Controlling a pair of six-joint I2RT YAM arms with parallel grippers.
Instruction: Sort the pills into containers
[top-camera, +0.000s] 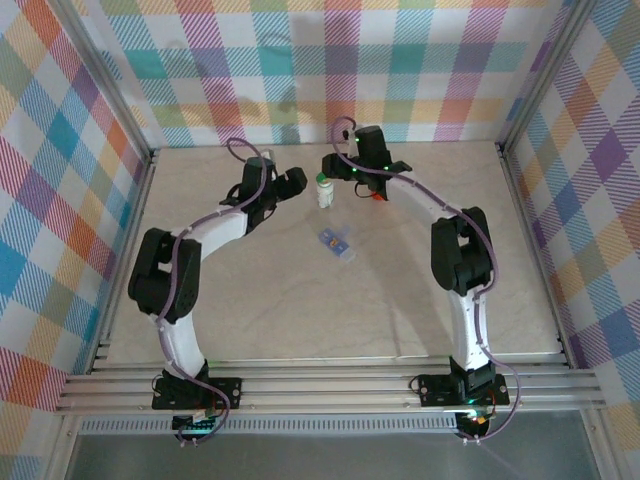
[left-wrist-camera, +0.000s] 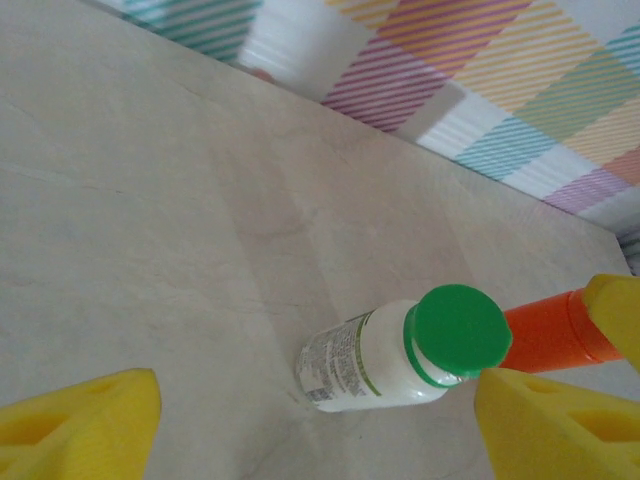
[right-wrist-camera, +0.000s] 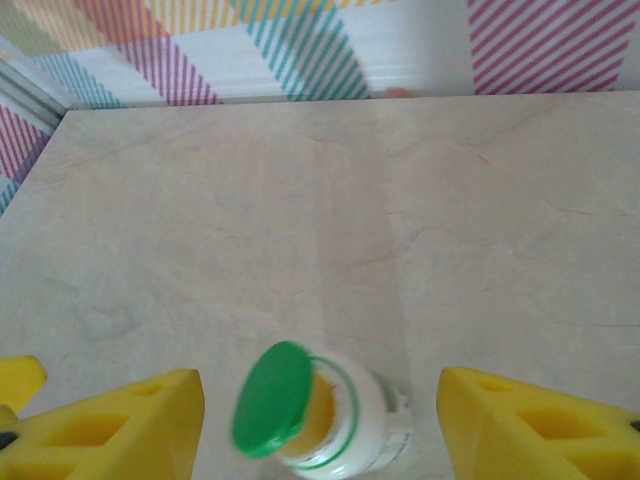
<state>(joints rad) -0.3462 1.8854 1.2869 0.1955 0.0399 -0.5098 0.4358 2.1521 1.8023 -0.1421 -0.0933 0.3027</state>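
Observation:
A white pill bottle (top-camera: 325, 191) with a green cap (right-wrist-camera: 272, 397) stands at the back middle of the table. The cap sits askew on the neck, and a yellowish inside shows under it. My right gripper (right-wrist-camera: 320, 425) is open around the bottle (right-wrist-camera: 350, 425), with a gap on each side. My left gripper (left-wrist-camera: 310, 430) is open just left of the bottle (left-wrist-camera: 365, 360), its right finger (left-wrist-camera: 560, 430) close to the cap (left-wrist-camera: 460, 330). An orange bottle (left-wrist-camera: 545, 335) lies to the right of the white one. A small bluish pill organizer (top-camera: 337, 243) lies nearer the table's middle.
The orange bottle (top-camera: 378, 194) rests just right of the right gripper (top-camera: 340, 172), with the left gripper (top-camera: 287, 181) opposite. The checked back wall (top-camera: 320, 60) and metal frame rails close in the table. Bare tabletop (top-camera: 330, 310) stretches toward the arm bases.

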